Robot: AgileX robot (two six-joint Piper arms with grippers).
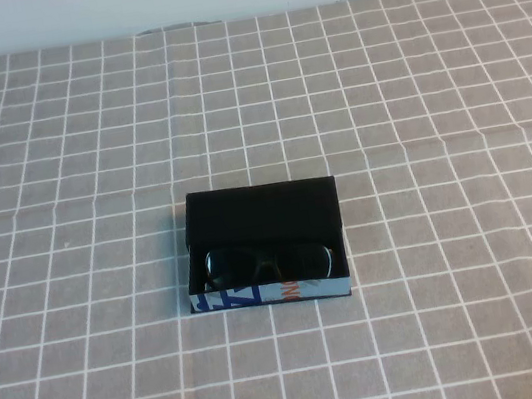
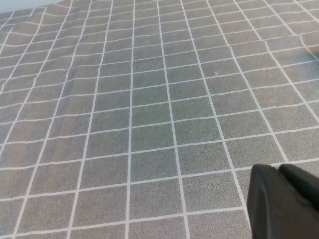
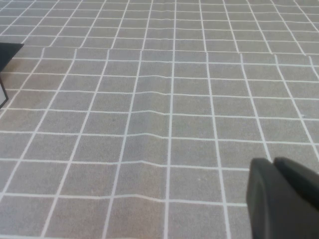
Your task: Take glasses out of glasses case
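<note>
The left tool (image 2: pixel 284 201) hangs over bare grey checked cloth on the bench's left side, out of the high view; only a dark corner of it shows in its wrist view, and its fingers are together.

Near the bench's (image 1: pixel 54 142) middle sits the glasses case (image 1: pixel 265 245), its flat black lid covering the far part and its near part open behind a blue, white and orange front edge. The glasses (image 1: pixel 268 265) lie inside that open part, lenses facing up, folded within the walls. They look light, stiff and easily scratched, with smooth plastic that may slip; the bridge between the lenses or the frame's upper rim seems the safest hold, and the light case may lift along unless steadied.

The right tool (image 3: pixel 284 199) hovers over cloth right of the case, whose black corner (image 3: pixel 7 55) edges its wrist view; its fingers too are together.
</note>
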